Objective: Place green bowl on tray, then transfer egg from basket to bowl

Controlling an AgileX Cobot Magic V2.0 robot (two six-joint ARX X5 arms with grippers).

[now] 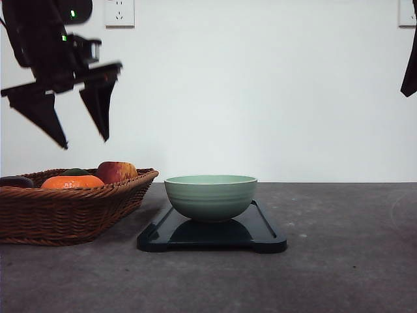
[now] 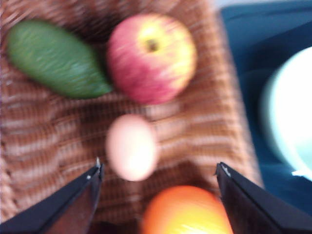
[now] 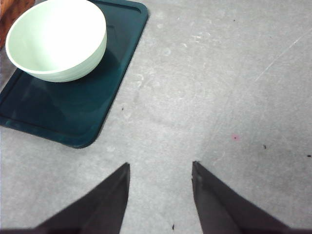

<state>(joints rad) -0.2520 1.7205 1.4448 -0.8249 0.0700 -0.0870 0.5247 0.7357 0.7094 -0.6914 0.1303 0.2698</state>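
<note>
So the big brown woven wicker basket (image 1: 71, 202) sits on the left with the left gripper (image 1: 85, 140) hanging above it, fingers spread wide, holding nothing. Beside it, the flat dark navy tray (image 1: 260, 238) already has the pale sage-green ceramic bowl (image 1: 210, 195) on it, so I'd say step one is done. The right gripper (image 3: 161, 168) is spread and empty over bare table, well off from the basket, so the left arm is clearly the nearer one. The small pale pink-white egg (image 2: 131, 147) is visible from the left wrist: just ahead of the open fingers, closer to one, long axis pointing away from the claw. The front view hides it behind the basket wall.
</note>
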